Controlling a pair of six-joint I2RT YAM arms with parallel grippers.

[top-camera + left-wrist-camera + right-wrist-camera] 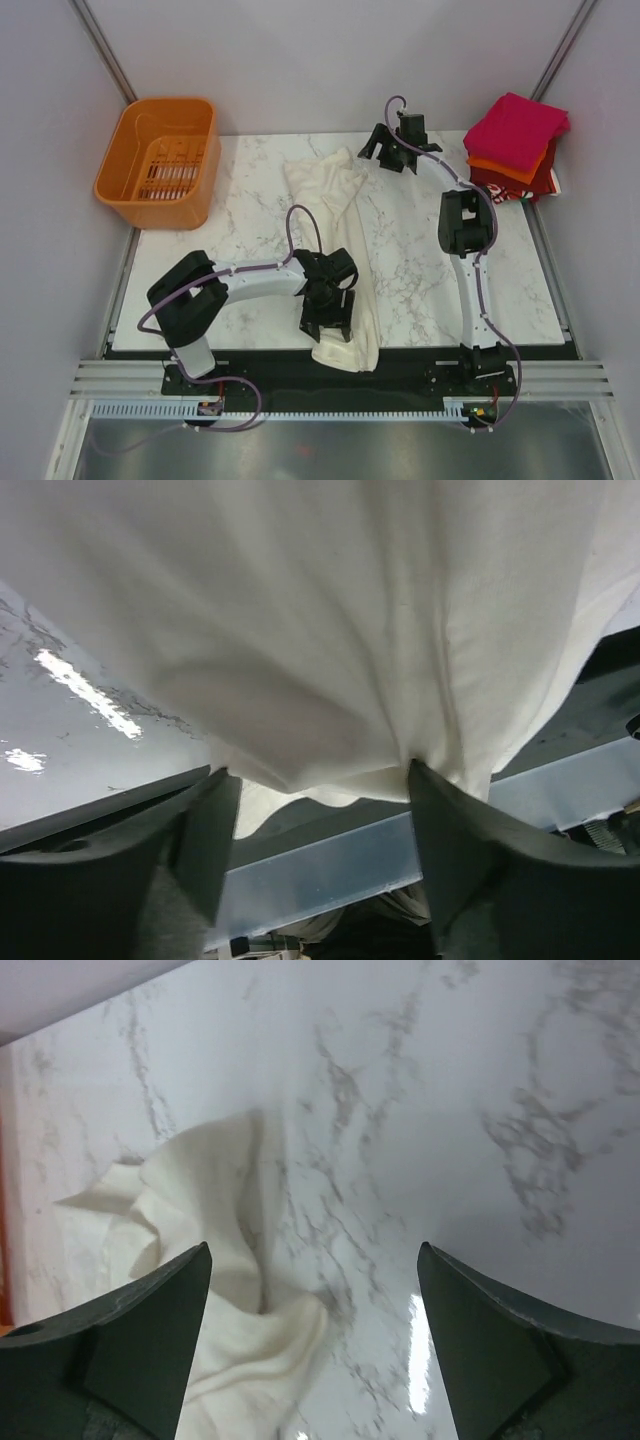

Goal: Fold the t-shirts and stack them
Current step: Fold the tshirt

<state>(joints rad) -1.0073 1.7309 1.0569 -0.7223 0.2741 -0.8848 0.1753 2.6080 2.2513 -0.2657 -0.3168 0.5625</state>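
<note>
Marble counter (440,290), pale walls (300,50) all round. Cream t-shirt (335,250) bunched in long strip down centre, hem over bottom edge. Left claw (320,770) released, cloth brushing tips. Right claw (315,1250) released above bare marble. Folded t-shirts (515,145) upper right; orange basket (160,160) upper left.
</note>
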